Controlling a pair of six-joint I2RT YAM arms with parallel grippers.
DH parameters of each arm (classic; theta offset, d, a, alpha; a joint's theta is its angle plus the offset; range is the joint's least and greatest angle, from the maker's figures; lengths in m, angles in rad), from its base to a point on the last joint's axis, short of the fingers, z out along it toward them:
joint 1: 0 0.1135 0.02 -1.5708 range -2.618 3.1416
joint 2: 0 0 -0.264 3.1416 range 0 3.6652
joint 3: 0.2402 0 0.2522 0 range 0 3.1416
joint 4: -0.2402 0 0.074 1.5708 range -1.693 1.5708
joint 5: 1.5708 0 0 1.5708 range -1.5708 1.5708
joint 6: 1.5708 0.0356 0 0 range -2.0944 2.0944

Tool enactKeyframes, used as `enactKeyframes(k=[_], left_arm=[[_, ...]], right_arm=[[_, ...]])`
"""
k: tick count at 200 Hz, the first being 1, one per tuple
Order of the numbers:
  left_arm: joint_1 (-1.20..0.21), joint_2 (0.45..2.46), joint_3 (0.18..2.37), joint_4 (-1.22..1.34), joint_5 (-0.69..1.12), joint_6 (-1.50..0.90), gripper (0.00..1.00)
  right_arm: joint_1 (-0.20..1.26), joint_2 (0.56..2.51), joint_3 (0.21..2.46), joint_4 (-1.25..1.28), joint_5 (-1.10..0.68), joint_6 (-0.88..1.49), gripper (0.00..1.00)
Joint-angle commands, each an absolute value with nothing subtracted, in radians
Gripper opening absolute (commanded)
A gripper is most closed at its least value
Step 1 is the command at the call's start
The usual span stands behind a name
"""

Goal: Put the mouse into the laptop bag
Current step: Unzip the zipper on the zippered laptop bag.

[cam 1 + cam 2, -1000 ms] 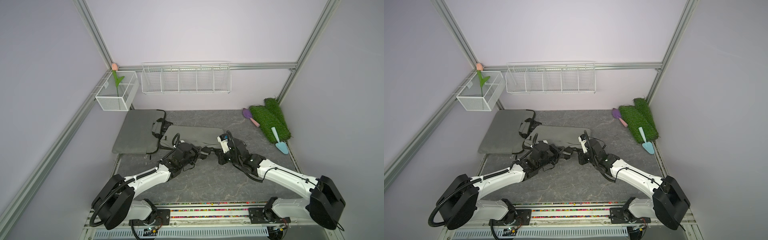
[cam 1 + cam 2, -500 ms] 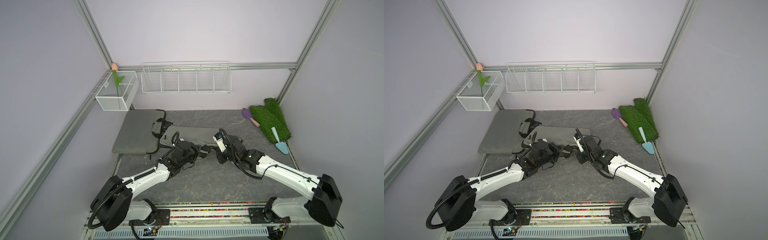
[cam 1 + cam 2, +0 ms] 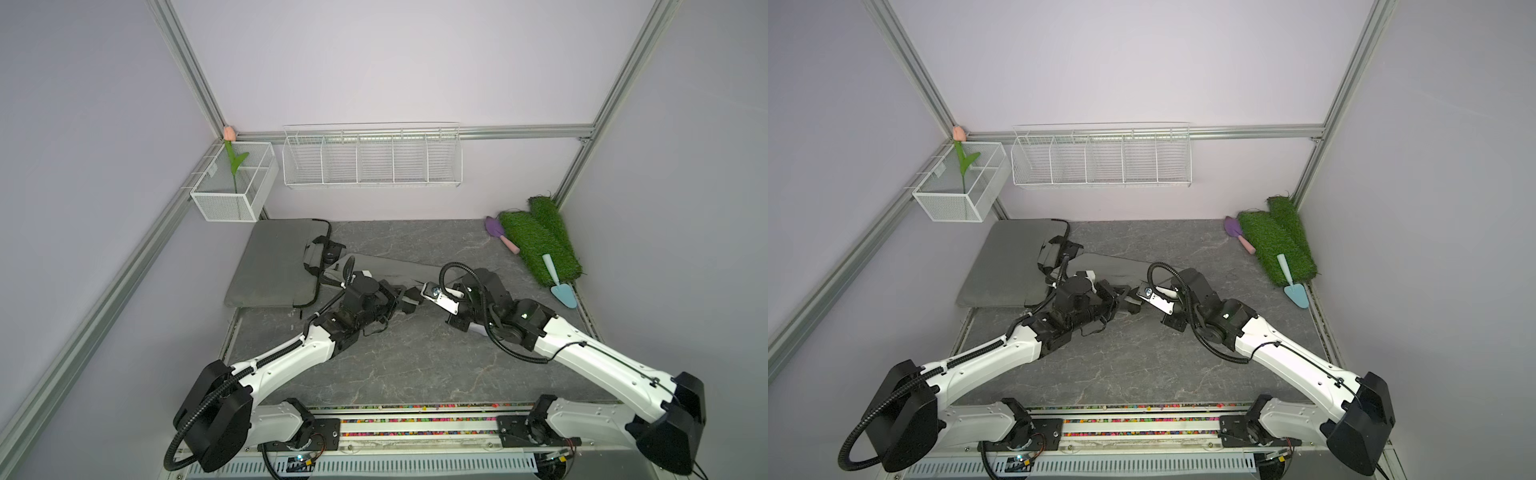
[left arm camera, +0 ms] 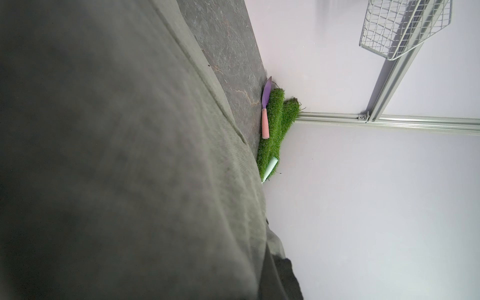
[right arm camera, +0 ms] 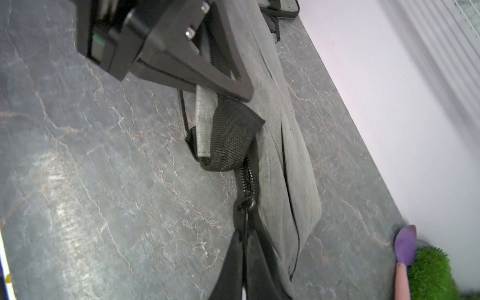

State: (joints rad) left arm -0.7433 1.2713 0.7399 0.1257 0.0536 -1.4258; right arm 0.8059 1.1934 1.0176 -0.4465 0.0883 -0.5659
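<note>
- Left hand [image 5: 215,89], closed tight, grips the black webbing tab [image 5: 228,135] of the laptop bag [image 3: 274,257].
- Right hand [image 5: 245,228], fully closed, pinches the zipper pull [image 5: 246,204] just right of it.

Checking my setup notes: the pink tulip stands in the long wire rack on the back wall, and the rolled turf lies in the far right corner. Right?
Not quite. Both top views show the pink tulip standing in the small mesh basket on the left, not in the long wire rack. The rolled turf does lie in the far right corner.
</note>
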Motion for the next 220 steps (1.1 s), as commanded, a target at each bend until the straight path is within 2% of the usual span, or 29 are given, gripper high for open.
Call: enactKeyframes(k=[1,25,67,98,139,164,220], left_arm=[[-0.704,1.278,0.765,0.045,-0.081,-1.394,0.0],[-0.704,1.275,0.777,0.027,-0.06,-1.384,0.0],[-0.703,1.253,0.793,-0.025,-0.083,-1.357,0.0],[-0.703,1.268,0.819,-0.025,-0.059,-1.342,0.0],[-0.703,1.273,0.815,-0.011,-0.039,-1.336,0.0],[-0.703,1.256,0.823,-0.03,-0.04,-1.325,0.0],[-0.661,1.23,0.826,-0.053,-0.069,-1.293,0.0]], right_arm=[[0.812,1.237,1.065,-0.519,0.056,-0.795,0.06],[0.809,1.29,1.085,-0.503,0.099,-0.878,0.06],[0.807,1.201,0.961,-0.354,0.128,-1.028,0.06],[0.796,1.137,0.81,-0.142,0.01,-1.183,0.06],[0.808,1.265,0.97,-0.236,0.038,-1.269,0.06],[0.813,1.321,0.985,-0.228,0.066,-1.338,0.06],[0.785,1.279,0.95,-0.24,0.109,-1.388,0.06]])
